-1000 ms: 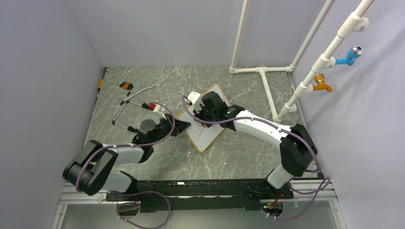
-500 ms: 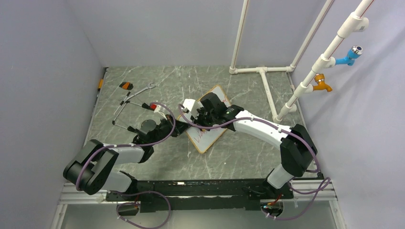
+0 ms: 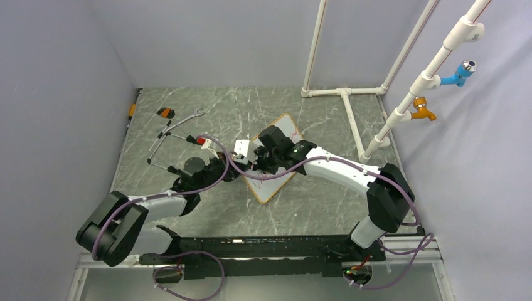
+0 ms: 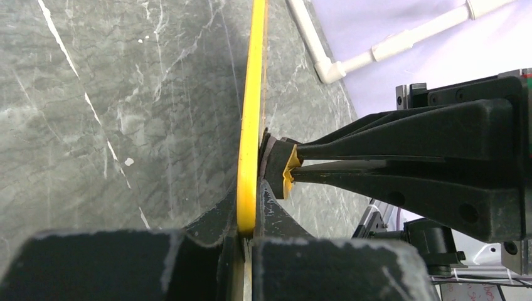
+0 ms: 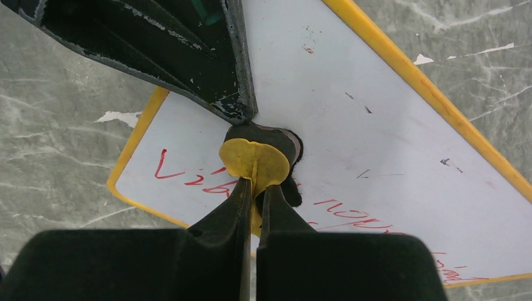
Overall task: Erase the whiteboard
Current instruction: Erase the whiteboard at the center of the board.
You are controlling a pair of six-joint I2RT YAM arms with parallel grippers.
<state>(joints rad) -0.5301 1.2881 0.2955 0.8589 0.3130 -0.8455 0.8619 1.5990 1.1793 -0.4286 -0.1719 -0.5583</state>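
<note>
The whiteboard lies tilted like a diamond at mid-table, white with a yellow-orange frame. Red handwriting runs along its near part. My left gripper is shut on the board's left edge, and the left wrist view shows the yellow frame edge-on between its fingers. My right gripper is shut on a small yellow eraser whose black pad presses on the board beside the left gripper's fingers. The eraser also shows in the left wrist view, touching the board face.
Long metal hand tools, a wrench and a small orange-black piece lie at the back left. A white pipe frame stands at the back right. A slanted pipe there carries a blue tap and an orange tap.
My right gripper has slid the eraser nearer across the board, toward the left gripper. The left gripper has kept its hold on the board's edge.
</note>
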